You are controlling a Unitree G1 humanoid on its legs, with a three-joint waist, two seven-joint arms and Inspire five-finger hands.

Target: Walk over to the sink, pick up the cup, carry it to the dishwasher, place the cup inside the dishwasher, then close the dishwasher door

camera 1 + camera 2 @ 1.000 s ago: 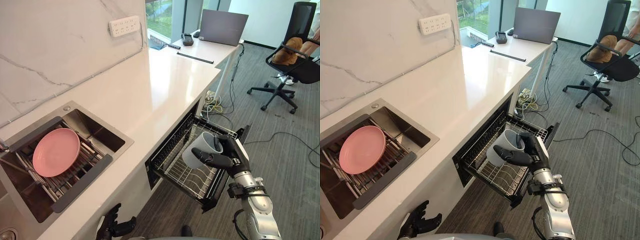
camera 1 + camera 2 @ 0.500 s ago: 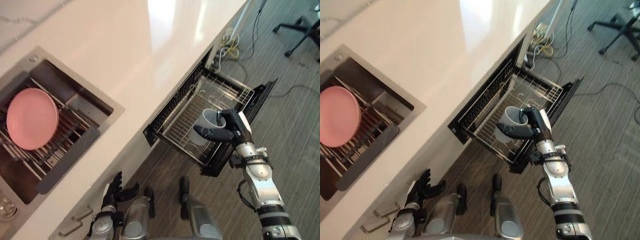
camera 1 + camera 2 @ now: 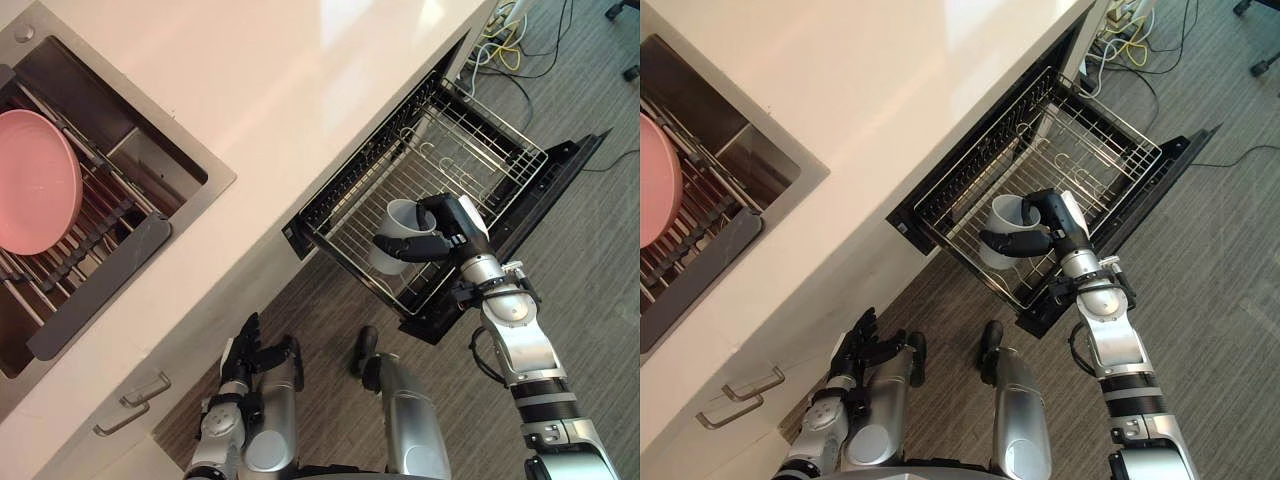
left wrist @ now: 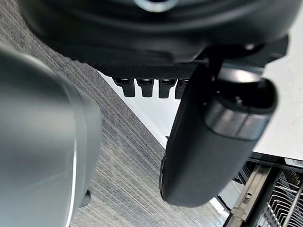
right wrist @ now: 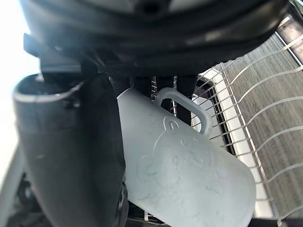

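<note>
The right hand point(image 3: 455, 222) has its fingers and thumb curled round the pale cup point(image 3: 386, 263). It holds the cup just above the wire rack point(image 3: 480, 150) of the open dishwasher. The left hand point(image 3: 856, 347) hangs low beside the counter point(image 3: 250, 90), fingers straight and spread.

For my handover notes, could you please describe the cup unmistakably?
Below the white counter, the dishwasher's wire rack is pulled out. Over its near corner the right robot hand grips the cup: pale grey, loop-handled, solid against thin wires.

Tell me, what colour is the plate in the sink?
Pink plate; clearest in left eye view.
</note>
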